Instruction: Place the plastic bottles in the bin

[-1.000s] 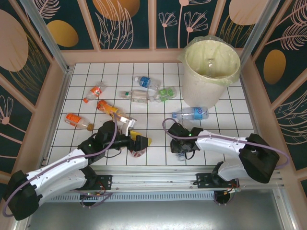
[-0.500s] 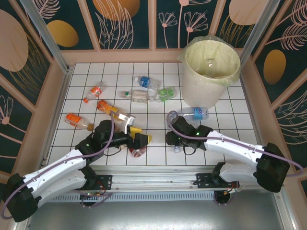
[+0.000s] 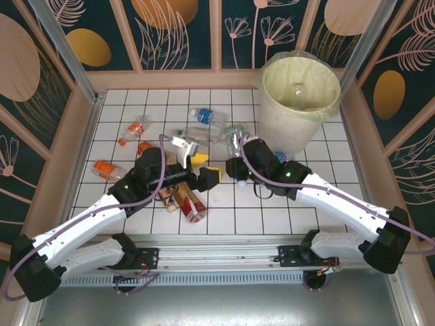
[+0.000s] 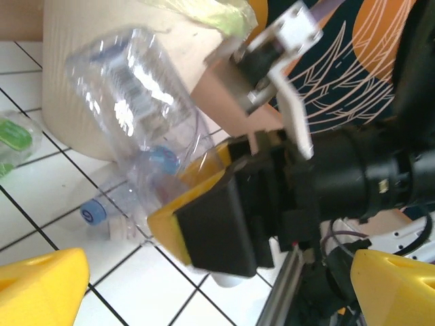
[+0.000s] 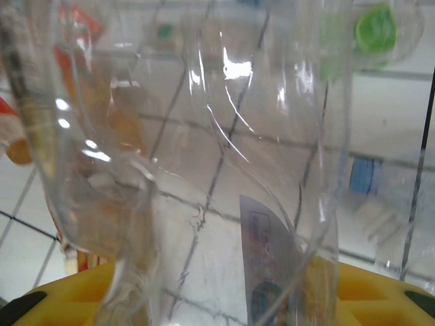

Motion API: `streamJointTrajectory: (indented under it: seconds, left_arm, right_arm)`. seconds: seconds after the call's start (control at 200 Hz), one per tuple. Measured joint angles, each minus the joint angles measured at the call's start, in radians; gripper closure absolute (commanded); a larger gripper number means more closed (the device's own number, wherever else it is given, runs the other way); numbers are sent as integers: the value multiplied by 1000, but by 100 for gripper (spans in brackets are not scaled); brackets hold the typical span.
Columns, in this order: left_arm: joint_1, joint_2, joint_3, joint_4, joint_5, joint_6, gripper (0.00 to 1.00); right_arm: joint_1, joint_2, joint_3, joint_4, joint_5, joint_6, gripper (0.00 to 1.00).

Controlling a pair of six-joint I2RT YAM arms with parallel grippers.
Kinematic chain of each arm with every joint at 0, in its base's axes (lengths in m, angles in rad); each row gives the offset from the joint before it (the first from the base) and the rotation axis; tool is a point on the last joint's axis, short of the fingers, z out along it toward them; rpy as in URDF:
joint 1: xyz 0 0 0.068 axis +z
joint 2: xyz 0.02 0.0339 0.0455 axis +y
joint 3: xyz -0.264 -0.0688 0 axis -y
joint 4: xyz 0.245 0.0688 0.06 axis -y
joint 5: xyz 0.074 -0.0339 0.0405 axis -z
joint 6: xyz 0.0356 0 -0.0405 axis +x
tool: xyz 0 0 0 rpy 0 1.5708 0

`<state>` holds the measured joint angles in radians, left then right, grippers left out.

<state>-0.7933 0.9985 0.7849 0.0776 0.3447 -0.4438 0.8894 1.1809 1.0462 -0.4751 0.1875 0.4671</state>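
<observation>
My right gripper [image 3: 233, 167] is shut on a crushed clear plastic bottle [image 5: 224, 170], held off the tiles in the middle of the table. In the left wrist view that bottle [image 4: 129, 95] leans up from the right gripper's yellow-and-black finger [image 4: 217, 224], in front of the bin [image 4: 81, 75]. The bin [image 3: 299, 95], a cream bucket with a pale bag, stands at the back right. My left gripper [image 3: 206, 168] is open and holds nothing, just left of the right one. Loose bottles lie about: orange [image 3: 109, 170], red [image 3: 132, 129], blue [image 3: 204, 115], green [image 3: 236, 131], and two brownish ones [image 3: 187, 200].
A blue-labelled bottle [image 3: 282, 157] lies by the bin's foot, partly under my right arm. A clear bottle [image 3: 196, 134] lies mid-table. Wooden walls close in the tiled floor [image 3: 326, 197] on three sides.
My right arm rose from the front tiles with the clear bottle and swung back and left. My left arm lifted off the brown bottle, still open, and moved back.
</observation>
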Motion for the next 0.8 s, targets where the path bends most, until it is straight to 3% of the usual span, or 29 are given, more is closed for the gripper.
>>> streamJointTrajectory:
  seconds: [0.345,0.801]
  left_arm:
    - [0,11,0,53,-56,127,1]
    - [0,-69,-146,232,-123,167,1]
  right_arm:
    - [-169,56,219,48,-34,-158,51]
    - [-353,140,418,111,-67,-310,51]
